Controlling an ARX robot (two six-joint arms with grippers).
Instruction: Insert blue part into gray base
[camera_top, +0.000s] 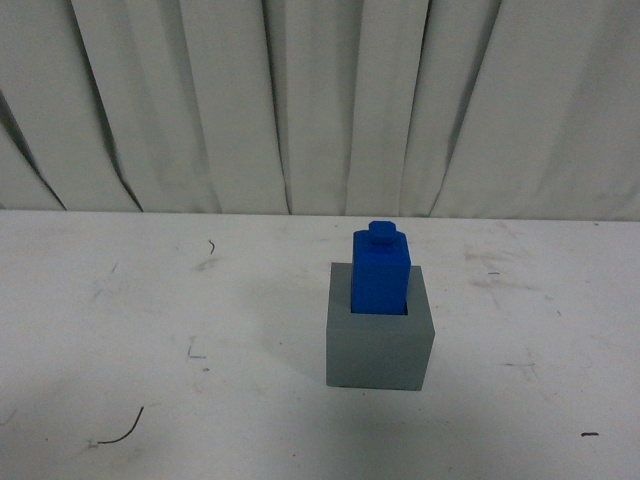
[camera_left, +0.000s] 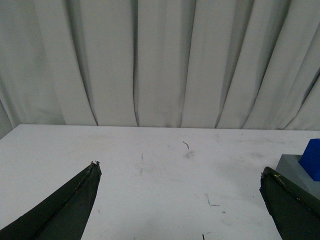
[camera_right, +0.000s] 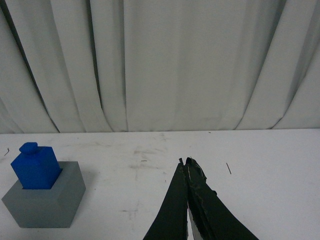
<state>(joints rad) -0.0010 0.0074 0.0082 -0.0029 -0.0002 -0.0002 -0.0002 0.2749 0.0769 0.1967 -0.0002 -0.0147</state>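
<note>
The blue part (camera_top: 381, 268) stands upright in the recess of the gray base (camera_top: 381, 345) on the white table, right of centre in the front view. Neither arm shows in the front view. In the left wrist view my left gripper (camera_left: 179, 169) is open and empty, with the gray base (camera_left: 295, 172) and a corner of the blue part (camera_left: 313, 159) just beyond one finger. In the right wrist view my right gripper (camera_right: 186, 162) is shut and empty, well apart from the blue part (camera_right: 36, 166) seated in the base (camera_right: 47, 200).
The white table (camera_top: 150, 330) has scuff marks and a few thin dark wire scraps (camera_top: 120, 430). A pleated white curtain (camera_top: 320, 100) hangs behind the table's far edge.
</note>
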